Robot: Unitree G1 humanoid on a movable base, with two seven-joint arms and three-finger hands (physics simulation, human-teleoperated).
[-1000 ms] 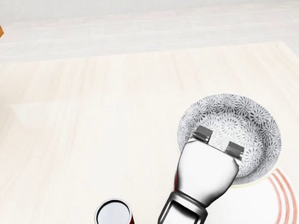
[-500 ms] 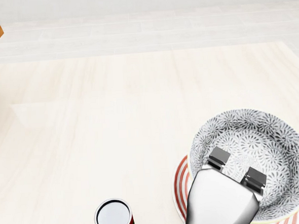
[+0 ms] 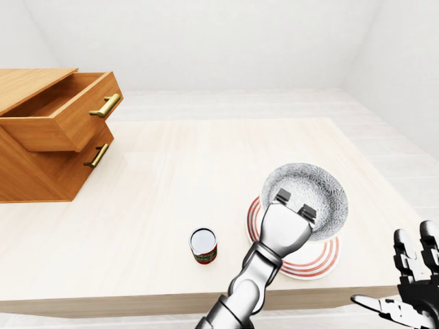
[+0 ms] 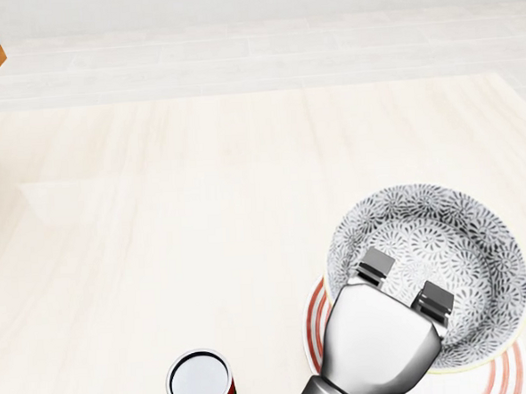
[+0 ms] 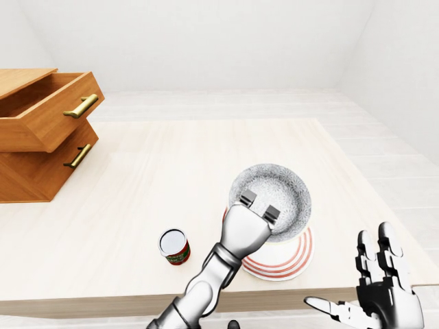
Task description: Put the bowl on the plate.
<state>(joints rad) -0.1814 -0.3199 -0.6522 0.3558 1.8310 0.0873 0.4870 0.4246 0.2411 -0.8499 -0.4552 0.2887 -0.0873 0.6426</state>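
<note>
A patterned grey-and-white bowl (image 4: 428, 272) sits over a white plate (image 3: 322, 259) ringed with red stripes, at the lower right of the head view, on a pale wooden table (image 4: 158, 239). Whether the bowl's base touches the plate cannot be told. The robot's left hand (image 4: 401, 289), a silver shell with two dark-tipped fingers (image 4: 374, 266) hooked over the bowl's near rim and reaching inside, grips the bowl at its lower edge; its third finger is hidden beneath.

The right hand (image 5: 381, 288) shows at the lower right of the right-eye view, off the table's edge and well apart from the bowl, its dark fingers spread wide and holding nothing.

A small can (image 4: 201, 384) with a red-and-green label stands upright at the bottom of the head view, left of the plate and apart from it; any writing on the label is too small to read.

At the upper left of the left-eye view, a wooden drawer unit (image 3: 41, 137) rests on the table, its top drawer (image 3: 75, 113) pulled open, with brass handles (image 3: 104, 106) on both drawer faces.
</note>
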